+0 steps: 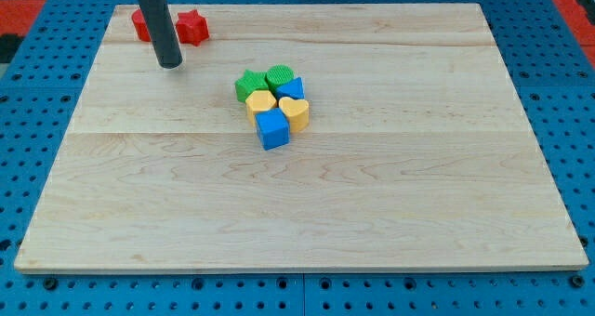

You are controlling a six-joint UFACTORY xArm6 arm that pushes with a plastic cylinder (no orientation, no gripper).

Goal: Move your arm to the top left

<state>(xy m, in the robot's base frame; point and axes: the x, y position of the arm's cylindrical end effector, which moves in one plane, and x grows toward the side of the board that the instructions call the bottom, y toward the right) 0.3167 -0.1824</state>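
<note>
We have our straight dark rod standing over the pale wooden board (372, 204), and my tip (170, 67) rests on it toward the view's top left. There are no jaws to open or shut; the rod carries nothing and touches no block.

Taking the red star-shaped block (192, 27) as our landmark: my tip sits just below it and slightly to the view's left, near but apart. A second red block (139, 23), its shape partly hidden behind the rod, lies to the landmark's left. Well away to the landmark's lower right is a tight cluster: a green star-like block (248, 85), a green rounded block (279, 77), a yellow hexagonal block, a yellow heart-shaped block (261, 102) (295, 111), a blue cube (273, 128), and a small blue block (294, 88) peeking behind.

We judge the task nearly done. The risk now is travelling further up and left: the rod would likely strike the hidden red block, shoving it off the board's edge.
</note>
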